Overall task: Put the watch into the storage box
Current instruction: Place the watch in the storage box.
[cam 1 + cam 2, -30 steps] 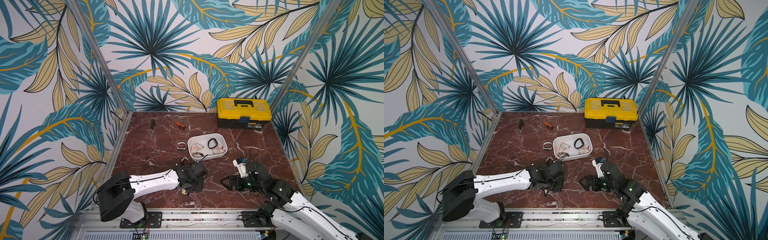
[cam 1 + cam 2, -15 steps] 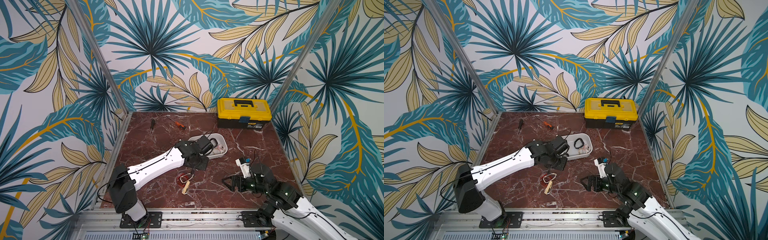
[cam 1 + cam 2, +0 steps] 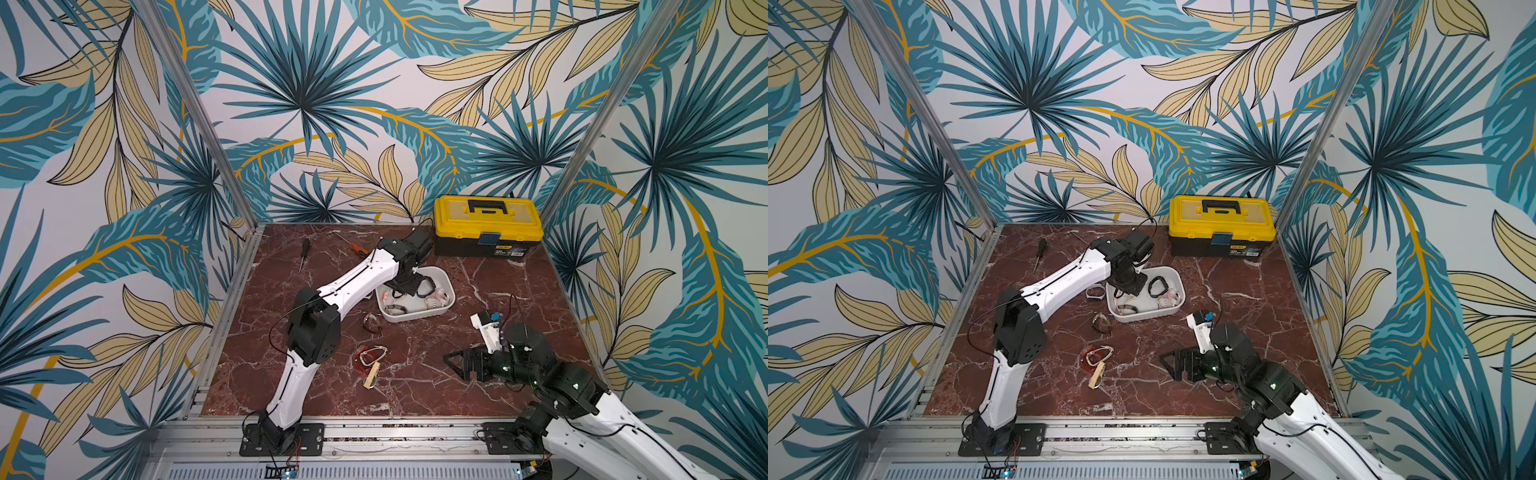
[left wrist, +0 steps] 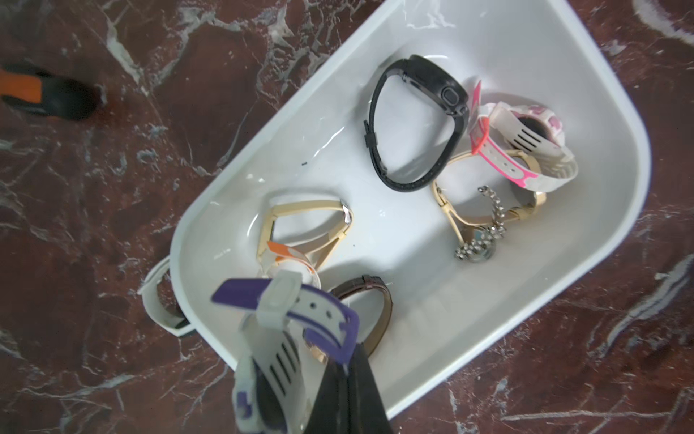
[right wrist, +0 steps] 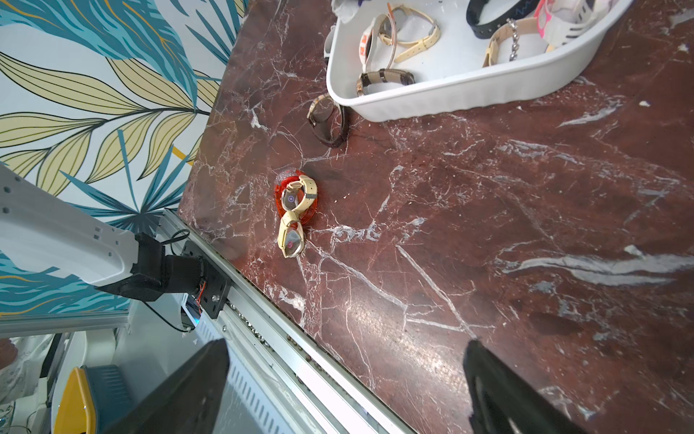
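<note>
A yellow-lidded black plastic toolbox point(image 3: 488, 232) (black handle on top) stands at the back. Left of it lie a black-handled screwdriver point(image 3: 304, 251) and an orange-handled screwdriver point(image 3: 355, 248).

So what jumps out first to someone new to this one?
The left claw, shut on a purple-and-white strap watch, hangs over the white lidless plastic tub mid-table, which holds several watches. A yellow-lidded black toolbox stands against the back wall; beige-strapped watches lie loose nearer the front.
</note>
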Controlling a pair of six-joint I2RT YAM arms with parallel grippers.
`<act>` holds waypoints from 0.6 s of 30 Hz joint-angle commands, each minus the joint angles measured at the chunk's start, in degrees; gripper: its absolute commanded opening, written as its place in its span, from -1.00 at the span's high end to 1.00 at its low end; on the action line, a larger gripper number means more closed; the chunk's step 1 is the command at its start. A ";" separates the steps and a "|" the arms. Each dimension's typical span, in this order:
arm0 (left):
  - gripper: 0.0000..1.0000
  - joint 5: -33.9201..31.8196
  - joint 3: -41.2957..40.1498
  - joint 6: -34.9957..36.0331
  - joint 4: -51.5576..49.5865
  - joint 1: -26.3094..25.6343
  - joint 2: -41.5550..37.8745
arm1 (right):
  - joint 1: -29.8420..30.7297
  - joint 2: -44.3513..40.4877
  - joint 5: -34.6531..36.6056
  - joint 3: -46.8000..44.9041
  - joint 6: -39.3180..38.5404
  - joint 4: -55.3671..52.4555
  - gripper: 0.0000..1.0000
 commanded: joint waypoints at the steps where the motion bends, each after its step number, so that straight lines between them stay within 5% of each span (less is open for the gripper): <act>1: 0.92 -2.01 7.38 5.50 -3.93 0.43 3.48 | 0.20 0.11 0.84 0.46 -1.02 1.57 -0.99; 18: 0.89 -6.31 14.75 18.01 5.32 0.04 14.52 | 0.19 -2.09 1.96 -1.11 -0.50 -0.76 -0.99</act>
